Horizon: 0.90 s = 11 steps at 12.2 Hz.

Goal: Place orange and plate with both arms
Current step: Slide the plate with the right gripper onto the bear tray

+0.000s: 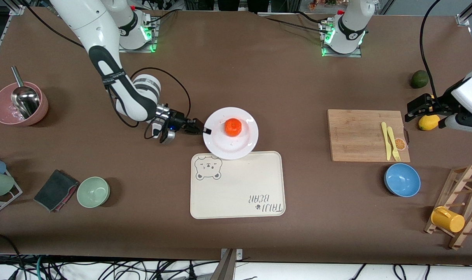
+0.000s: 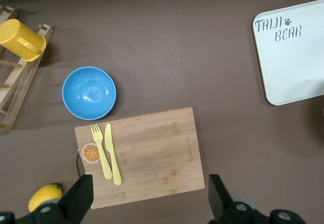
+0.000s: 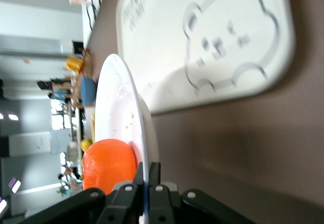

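Brown tabletop w/ clutter at both ends: pink bowl with a metal scoop (image 1: pixel 20 103) near the right arm's end, wooden cutting board (image 1: pixel 366 134) w/ yellow plastic fork and knife (image 1: pixel 390 140) toward the left arm's end, round blue bowl (image 1: pixel 402 179) closer to the front edge.

Round white glossy plate (image 1: pixel 231 133) sits mid-table, overlapping the back edge of the cream rectangular bear-print tray (image 1: pixel 237 184). Small bright orange fruit (image 1: pixel 233 127) rests on the plate, roughly centre. In the right wrist view the plate (image 3: pixel 121 127) looks lifted off the table, tray (image 3: pixel 212 41) just beside it, orange (image 3: pixel 107 168) on it.

Right gripper (image 1: pixel 203 130) is at the plate's rim, on the side toward the right arm's end; fingers closed narrow, pinching the rim. Arm reaches low from its base at the back edge, elbow bent, wrist near horizontal.

Risks: thin one-edge pinch, so plate may tilt or slip; any tilt and the orange prob. rolls off. Plate edge could also catch the tray lip.

Left gripper (image 1: pixel 416 109) waits over the table by the yellow lemon (image 1: pixel 429 122), near the board's end; fingers spread wide, holding nothing, per the left wrist view (image 2: pixel 147 196).
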Motion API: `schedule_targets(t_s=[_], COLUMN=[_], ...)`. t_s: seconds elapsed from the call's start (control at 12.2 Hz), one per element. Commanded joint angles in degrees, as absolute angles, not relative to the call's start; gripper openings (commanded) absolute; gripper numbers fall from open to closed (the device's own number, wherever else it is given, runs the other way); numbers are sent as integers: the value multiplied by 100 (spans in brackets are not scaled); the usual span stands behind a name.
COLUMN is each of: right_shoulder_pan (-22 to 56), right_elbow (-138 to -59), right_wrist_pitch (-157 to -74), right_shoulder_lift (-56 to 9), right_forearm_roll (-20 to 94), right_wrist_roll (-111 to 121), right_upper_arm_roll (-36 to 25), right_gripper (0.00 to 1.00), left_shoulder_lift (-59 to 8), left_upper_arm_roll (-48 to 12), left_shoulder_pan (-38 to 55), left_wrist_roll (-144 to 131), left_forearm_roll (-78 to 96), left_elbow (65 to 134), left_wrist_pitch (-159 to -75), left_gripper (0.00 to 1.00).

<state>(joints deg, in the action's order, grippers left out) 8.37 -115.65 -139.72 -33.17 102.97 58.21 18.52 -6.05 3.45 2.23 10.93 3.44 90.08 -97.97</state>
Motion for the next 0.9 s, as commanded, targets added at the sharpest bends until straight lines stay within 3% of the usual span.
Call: schedule_targets(t_s=[0.0,0.41,0.57,0.82], right_shoulder_pan=[826,1150,1344,1354], right_elbow=[-10402,-8397,-8166,-8156], right_wrist_pitch=[-14027,-14220,-14370,-14379], right_shoulder_lift=[-3996,-5429,-5572,-5563], right_forearm_roll=[9960,9354,8503,8244], right_wrist_roll=[5082,4583,3844,3586], right_upper_arm_roll=[1811,1390,1248,1239], right_gripper=[0,0,0,0], left_shoulder_lift=[-677,-677,-677,-677], left_upper_arm_roll=[352,360,352,352], left_shoulder_pan=[185,185,185,193], left_wrist_roll=[1274,1274,1274,1274], left_forearm_roll=[501,501,501,501], left_elbow=[8859,8859,8859,8859], left_wrist_pitch=[-9756,-9756,-9756,-9756], left_gripper=[100,100,100,100])
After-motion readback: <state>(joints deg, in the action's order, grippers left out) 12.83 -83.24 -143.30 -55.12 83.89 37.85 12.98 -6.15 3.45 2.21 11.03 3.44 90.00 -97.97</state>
